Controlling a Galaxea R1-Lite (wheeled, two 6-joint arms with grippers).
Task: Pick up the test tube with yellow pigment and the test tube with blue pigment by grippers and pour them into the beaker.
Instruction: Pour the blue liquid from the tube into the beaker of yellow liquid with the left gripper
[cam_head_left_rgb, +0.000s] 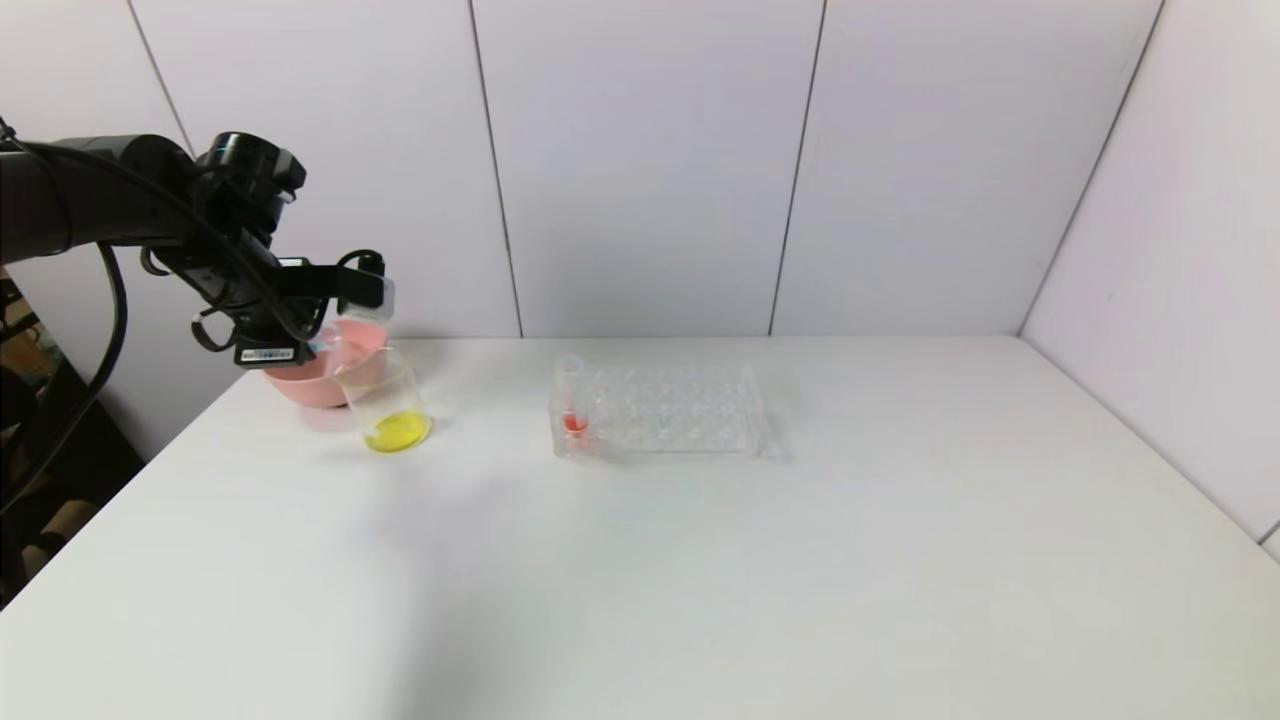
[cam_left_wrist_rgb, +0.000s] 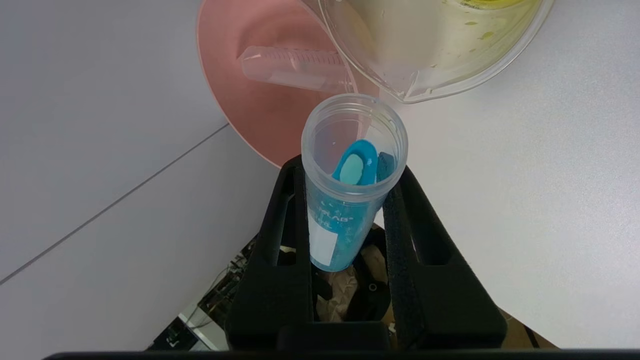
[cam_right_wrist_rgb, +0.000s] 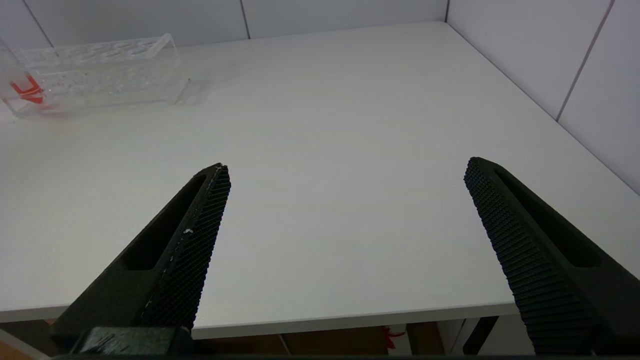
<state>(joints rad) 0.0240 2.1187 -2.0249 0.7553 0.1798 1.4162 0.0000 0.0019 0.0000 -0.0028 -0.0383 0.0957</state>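
In the head view, the black left pincer hangs above the small clear glass beaker, which holds yellow liquid and stands on the white bench just in front of the pink bowl. A clear plastic rack holds one tube with red pigment.

In the left wrist view, the left pincer is closed around the slim clear test tube with blue pigment; its mouth points toward the beaker. An empty clear tube lies in the pink bowl.

In the right wrist view, the right pincer is wide open over the bench, holding nothing.
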